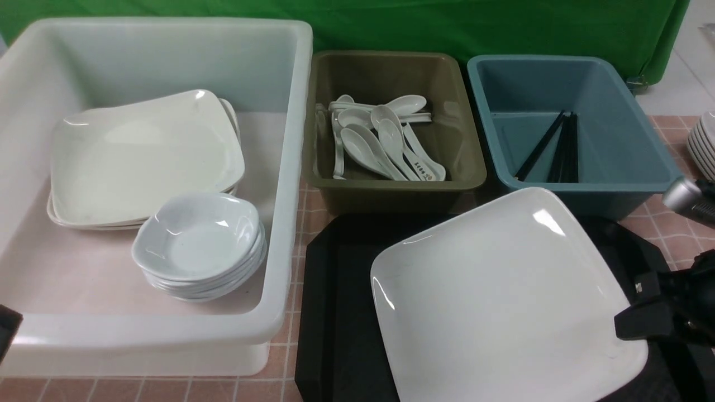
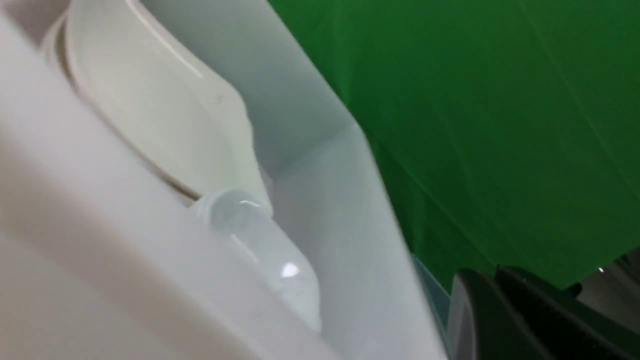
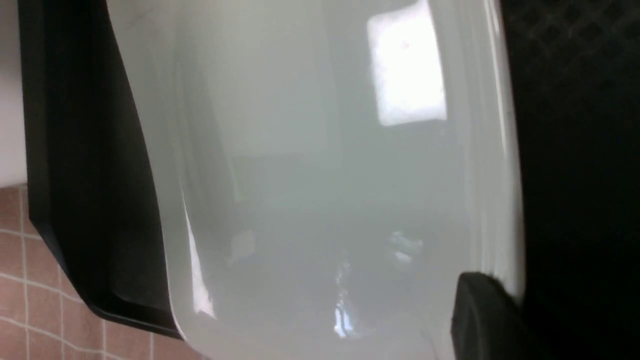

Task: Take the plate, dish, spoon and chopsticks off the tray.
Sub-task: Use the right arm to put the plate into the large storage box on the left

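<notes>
Plate (image 1: 503, 296): big, glossy white, square, rounded upturned corners, bright glare patches. Sits over black tray (image 1: 335, 290), far corner toward blue tub (image 1: 614, 187). Right pincer (image 1: 628, 326) nipped onto plate's near right rim. Left pincer (image 2: 492, 305) beside white tub (image 1: 282, 223), shut, empty. Dark print on spoon handle (image 1: 423, 167) in olive tub (image 1: 391, 188), unreadable.

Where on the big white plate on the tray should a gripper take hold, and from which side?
Pinch the thin upturned rim on the right edge of the plate, coming from the robot's right, one finger above, one below. The plate is too wide to span and lies on the tray, and the right gripper sits at that edge.
</notes>
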Tool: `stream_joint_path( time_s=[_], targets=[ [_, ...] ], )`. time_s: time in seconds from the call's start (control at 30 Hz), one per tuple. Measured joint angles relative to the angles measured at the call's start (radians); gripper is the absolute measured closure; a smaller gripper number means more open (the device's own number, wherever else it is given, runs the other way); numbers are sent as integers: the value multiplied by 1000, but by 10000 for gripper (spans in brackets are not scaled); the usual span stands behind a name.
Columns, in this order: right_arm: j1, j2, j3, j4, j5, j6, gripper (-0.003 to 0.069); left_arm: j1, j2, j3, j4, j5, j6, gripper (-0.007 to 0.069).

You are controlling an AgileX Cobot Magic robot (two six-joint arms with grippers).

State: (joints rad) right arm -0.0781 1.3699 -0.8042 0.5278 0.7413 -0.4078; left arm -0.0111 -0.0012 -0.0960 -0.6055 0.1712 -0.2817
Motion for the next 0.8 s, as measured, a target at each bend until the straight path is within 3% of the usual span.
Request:
stream_joint_path(
  time_s=[0.2, 0.8],
  targets=[
    [0, 1, -90, -25, 81, -4, 585, -2, 0, -119, 4, 70, 100, 603],
    [-22, 2, -390, 9, 295, 10, 585, -2, 0, -125, 33, 140, 118, 603]
  ],
)
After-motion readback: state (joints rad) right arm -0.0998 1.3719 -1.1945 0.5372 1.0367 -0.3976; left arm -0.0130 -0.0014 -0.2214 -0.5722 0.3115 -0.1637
